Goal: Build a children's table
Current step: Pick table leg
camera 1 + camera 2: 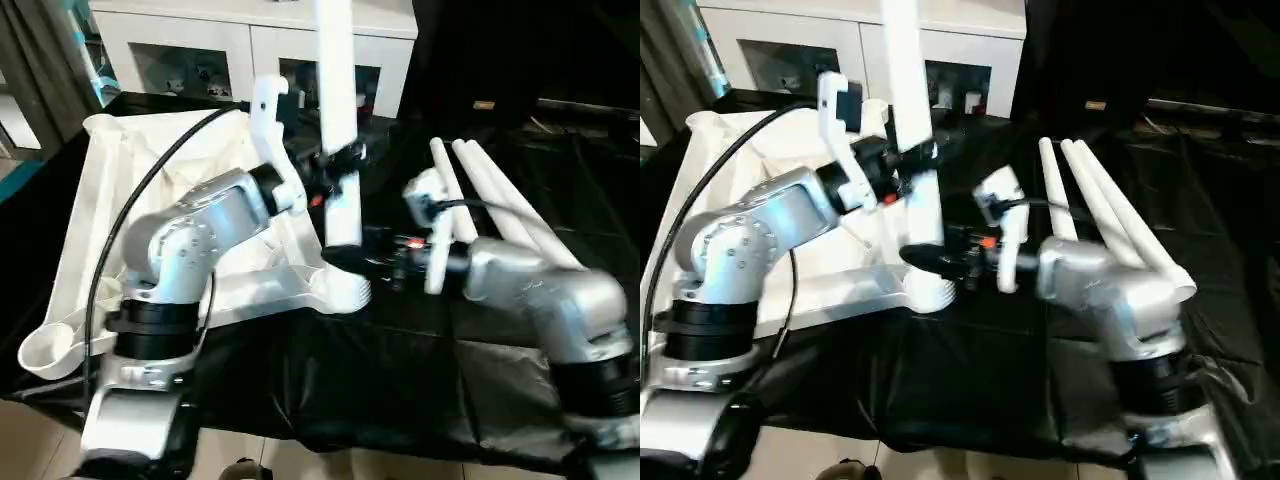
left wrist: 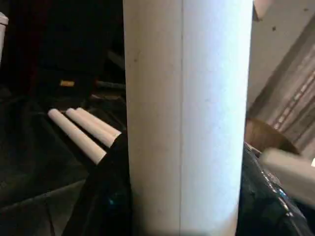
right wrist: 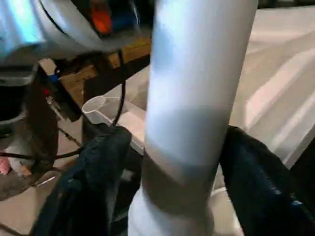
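**Leg seating at near corner socket**

A white tubular leg [image 1: 338, 130] is held upright over the near corner socket [image 1: 345, 288] of the inverted table top [image 1: 120, 180]. The left gripper [image 1: 335, 160] is clamped on the leg mid-shaft; the right gripper [image 1: 350, 250] is clamped lower, just above the socket. Three spare legs [image 1: 500, 200] lie at 2 o'clock on the black cloth [image 1: 400, 380]. The step is judged to be insertion. Next, a straight downward push is needed, with the leg kept vertical.
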Available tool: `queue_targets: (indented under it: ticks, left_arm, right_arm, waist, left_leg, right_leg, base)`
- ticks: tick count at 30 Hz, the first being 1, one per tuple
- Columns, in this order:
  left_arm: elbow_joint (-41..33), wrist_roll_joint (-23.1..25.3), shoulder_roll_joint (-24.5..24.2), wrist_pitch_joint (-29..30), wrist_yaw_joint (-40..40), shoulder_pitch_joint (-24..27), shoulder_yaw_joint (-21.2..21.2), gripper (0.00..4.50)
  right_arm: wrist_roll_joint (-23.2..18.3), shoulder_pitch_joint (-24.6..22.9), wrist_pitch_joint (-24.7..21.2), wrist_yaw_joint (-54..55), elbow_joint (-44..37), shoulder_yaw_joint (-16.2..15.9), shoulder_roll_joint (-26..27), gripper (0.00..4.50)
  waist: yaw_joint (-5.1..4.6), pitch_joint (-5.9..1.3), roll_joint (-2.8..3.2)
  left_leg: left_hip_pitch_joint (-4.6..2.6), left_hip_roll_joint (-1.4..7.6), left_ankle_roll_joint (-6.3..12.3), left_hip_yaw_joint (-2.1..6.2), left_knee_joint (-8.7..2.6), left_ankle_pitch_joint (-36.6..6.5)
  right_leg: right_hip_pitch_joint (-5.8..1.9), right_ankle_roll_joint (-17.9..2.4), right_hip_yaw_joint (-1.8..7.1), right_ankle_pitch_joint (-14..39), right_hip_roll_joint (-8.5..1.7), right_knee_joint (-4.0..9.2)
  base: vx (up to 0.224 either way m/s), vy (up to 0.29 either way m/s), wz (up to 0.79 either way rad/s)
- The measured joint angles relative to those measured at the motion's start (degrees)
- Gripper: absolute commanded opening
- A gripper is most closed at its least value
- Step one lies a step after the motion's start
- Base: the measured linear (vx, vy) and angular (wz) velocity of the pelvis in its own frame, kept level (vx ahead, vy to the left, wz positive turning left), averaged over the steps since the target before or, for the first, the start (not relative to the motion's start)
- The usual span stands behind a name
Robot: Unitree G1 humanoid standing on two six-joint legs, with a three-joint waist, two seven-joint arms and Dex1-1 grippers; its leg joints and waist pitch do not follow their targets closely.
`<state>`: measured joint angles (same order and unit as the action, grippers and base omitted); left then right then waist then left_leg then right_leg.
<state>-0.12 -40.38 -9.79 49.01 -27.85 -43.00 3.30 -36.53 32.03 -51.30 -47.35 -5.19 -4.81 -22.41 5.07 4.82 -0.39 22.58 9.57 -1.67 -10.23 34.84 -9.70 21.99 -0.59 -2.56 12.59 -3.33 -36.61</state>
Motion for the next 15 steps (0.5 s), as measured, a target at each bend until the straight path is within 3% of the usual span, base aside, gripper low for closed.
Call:
queue_targets:
  ticks: [15]
  left_arm:
    - [-0.28, -3.82, -0.64, 1.66, -5.55, -0.01, -0.67, 1.85]
  right_arm:
    - [-2.22, 1.43, -4.53, -4.26, 1.55, -0.13, -2.55, 3.04]
  waist:
    - [0.1, 0.0, 0.0]
  left_leg:
    - [0.0, 0.01, 0.01, -0.01, 0.06, 0.01]
  right_leg:
    - [0.0, -0.01, 0.0, 0.0, 0.0, -0.07]
  base:
    - [0.0, 0.0, 0.0]
